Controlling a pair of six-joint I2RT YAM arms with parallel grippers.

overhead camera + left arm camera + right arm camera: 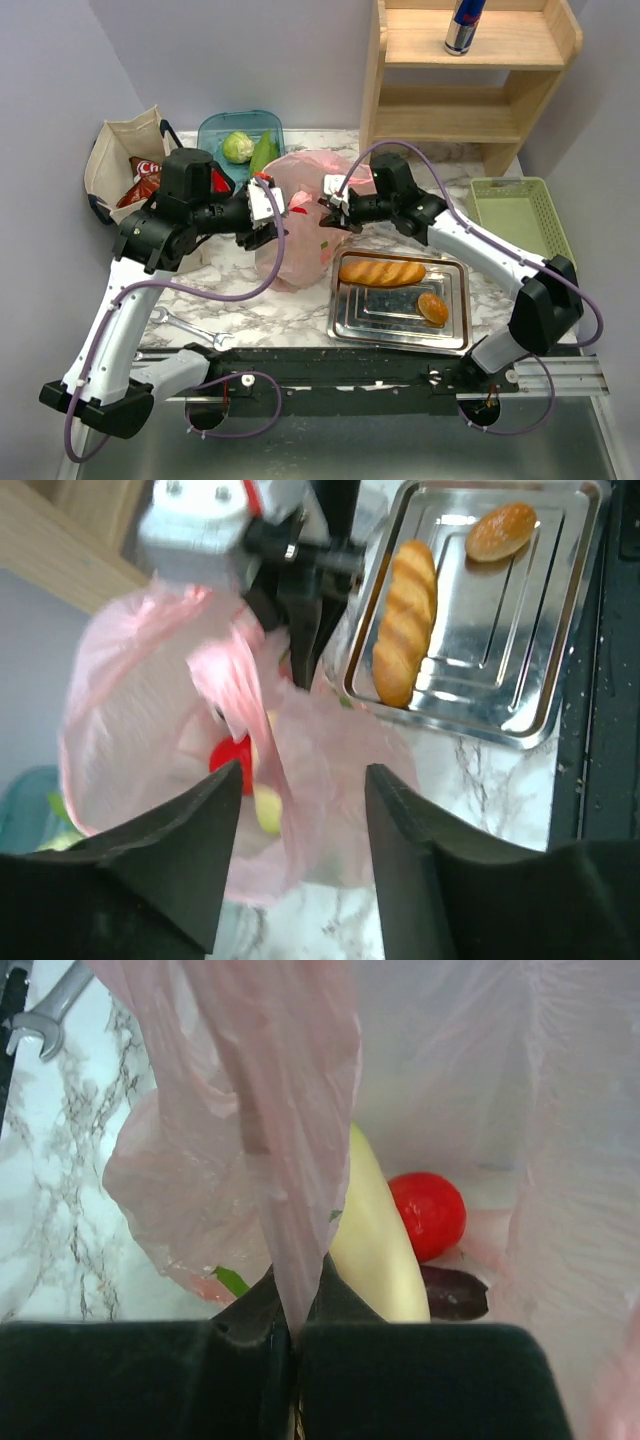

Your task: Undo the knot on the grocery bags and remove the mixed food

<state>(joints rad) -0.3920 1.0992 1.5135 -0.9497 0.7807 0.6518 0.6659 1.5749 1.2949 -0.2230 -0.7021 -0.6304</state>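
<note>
The pink plastic bag point(300, 235) stands mid-table, its mouth pulled open; no tied knot shows. My right gripper point(298, 1282) is shut on a strip of the bag's handle point(290, 1140) and holds it up; it sits at the bag's right top point(329, 207). My left gripper point(302, 772) is open and empty, at the bag's left top point(268, 216), with pink film point(330, 750) beyond its jaws. Inside the bag lie a pale long vegetable point(375, 1245), a red tomato point(428, 1214) and a dark eggplant point(455, 1295). The beige tote point(120, 160) holds a red chip bag point(145, 178).
A steel tray point(400, 322) with a baguette point(381, 271) and a bun point(432, 307) lies right of the bag. A teal tub point(215, 128) holds green vegetables. A wrench point(190, 328) lies front left. A green basket point(520, 215) and a wooden shelf point(470, 100) stand at right.
</note>
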